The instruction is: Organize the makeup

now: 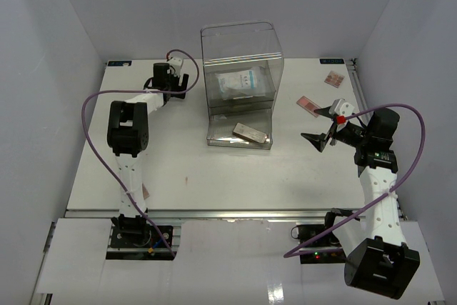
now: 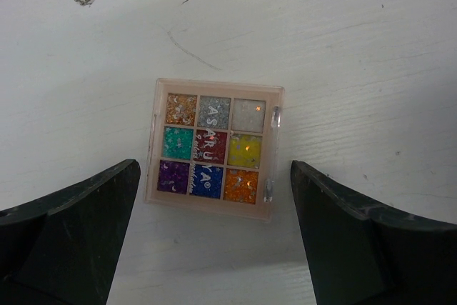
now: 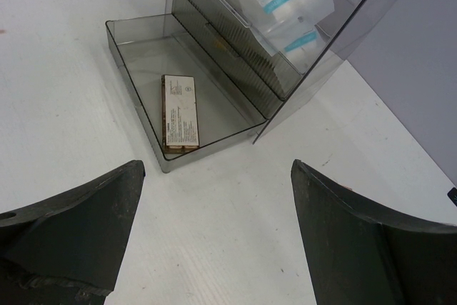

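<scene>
Left wrist: left gripper (image 2: 214, 176) is hovering open over the palette (image 2: 212, 149); next, lower and pinch. Right gripper (image 3: 216, 169) is idling open.

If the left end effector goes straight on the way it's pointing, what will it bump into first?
Probably the nine-colour eyeshadow palette. It lies flat on the white table, right in the middle of the open left end effector. The picture doesn't show how far above the palette the end effector is.
</scene>
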Motion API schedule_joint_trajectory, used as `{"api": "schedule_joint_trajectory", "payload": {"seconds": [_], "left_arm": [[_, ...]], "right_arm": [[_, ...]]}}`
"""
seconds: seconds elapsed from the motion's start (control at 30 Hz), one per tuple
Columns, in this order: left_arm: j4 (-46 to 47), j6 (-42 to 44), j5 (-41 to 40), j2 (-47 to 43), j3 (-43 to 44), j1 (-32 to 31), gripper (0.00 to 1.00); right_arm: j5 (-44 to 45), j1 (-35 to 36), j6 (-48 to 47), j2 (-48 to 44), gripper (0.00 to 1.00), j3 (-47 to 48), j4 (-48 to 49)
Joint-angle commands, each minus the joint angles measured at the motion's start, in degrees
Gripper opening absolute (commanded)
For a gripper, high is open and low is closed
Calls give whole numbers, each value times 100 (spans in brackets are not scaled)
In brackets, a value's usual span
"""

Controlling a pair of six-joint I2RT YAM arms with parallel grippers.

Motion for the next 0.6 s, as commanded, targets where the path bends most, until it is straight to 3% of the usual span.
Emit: {"api": "schedule_joint_trajectory", "payload": {"seconds": [0.0,0.23,0.57], "left_arm": [[-27,71,-2,-59,73,-17,98],[-383,-54,47,225,303,-8,98],[-669,-577,767,252,207,227,93]], "right_arm": [[-81,27,-63,-1,90,-47,2],[-72,27,-73,15,90,-65,-6],[-39,35,-91,15,90,-65,2]]}}
